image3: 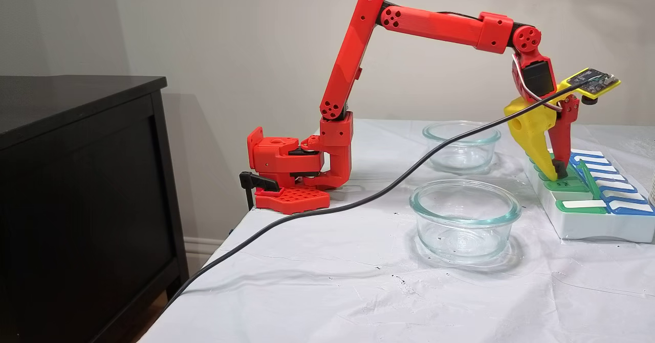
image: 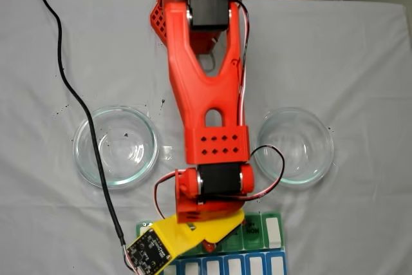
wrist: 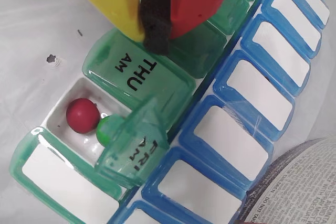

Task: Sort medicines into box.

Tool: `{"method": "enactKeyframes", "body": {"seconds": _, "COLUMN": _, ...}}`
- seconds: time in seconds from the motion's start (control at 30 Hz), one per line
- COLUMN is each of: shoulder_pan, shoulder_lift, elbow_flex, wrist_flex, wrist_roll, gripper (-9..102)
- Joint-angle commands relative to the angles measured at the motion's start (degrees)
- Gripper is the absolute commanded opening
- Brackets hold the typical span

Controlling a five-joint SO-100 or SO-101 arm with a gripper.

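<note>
Green plastic of the raised FRI lid [wrist: 137, 142], just beyond the gripper [wrist: 155, 35] tips in the wrist view, could snag a finger and drag the box [wrist: 247, 85]. Beneath that lid sit a red ball [wrist: 82, 115] and a green ball [wrist: 107, 130]. The gripper looks clenched, empty, its foam pads pressed together over the THU lid [wrist: 137, 74].

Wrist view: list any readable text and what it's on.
"THU AM": shut green lid of the pill organizer, beside the tool.
"FRI AM": raised green lid over the compartment holding a red ball and a green ball.
Printed page, bottom right: too small to read.
</note>
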Motion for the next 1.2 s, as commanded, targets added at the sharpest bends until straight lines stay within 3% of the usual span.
{"method": "enactKeyframes", "body": {"seconds": 0.0, "shoulder_pan": -0.8, "shoulder_lift": 5.4, "elbow_flex": 0.9, "wrist_flex": -2.8, "wrist_roll": -1.0, "gripper": 0}}
{"method": "enactKeyframes", "body": {"seconds": 0.17, "shoulder_pan": 2.0, "shoulder_lift": 16.2, "elbow_flex": 6.9, "wrist_flex": -15.0, "wrist_roll": 2.1, "gripper": 0}}
{"method": "enactKeyframes", "body": {"seconds": 0.3, "shoulder_pan": 6.1, "shoulder_lift": 25.4, "elbow_flex": 18.5, "wrist_flex": -36.0, "wrist_roll": 2.9, "gripper": 0}}
{"method": "enactKeyframes", "body": {"seconds": 0.4, "shoulder_pan": 8.2, "shoulder_lift": 27.2, "elbow_flex": 22.0, "wrist_flex": -42.7, "wrist_roll": 2.5, "gripper": 0}}
{"method": "enactKeyframes", "body": {"seconds": 0.67, "shoulder_pan": 10.9, "shoulder_lift": 18.8, "elbow_flex": 7.6, "wrist_flex": -21.5, "wrist_roll": -3.2, "gripper": 0}}
{"method": "enactKeyframes", "body": {"seconds": 0.77, "shoulder_pan": 9.7, "shoulder_lift": 16.3, "elbow_flex": 4.3, "wrist_flex": -16.7, "wrist_roll": -3.8, "gripper": 0}}
{"method": "enactKeyframes", "body": {"seconds": 0.97, "shoulder_pan": 7.5, "shoulder_lift": 12.6, "elbow_flex": 3.4, "wrist_flex": -14.9, "wrist_roll": -4.4, "gripper": 0}}
{"method": "enactKeyframes", "body": {"seconds": 1.17, "shoulder_pan": 7.3, "shoulder_lift": 7.8, "elbow_flex": -6.9, "wrist_flex": 2.3, "wrist_roll": -11.1, "gripper": 0}}
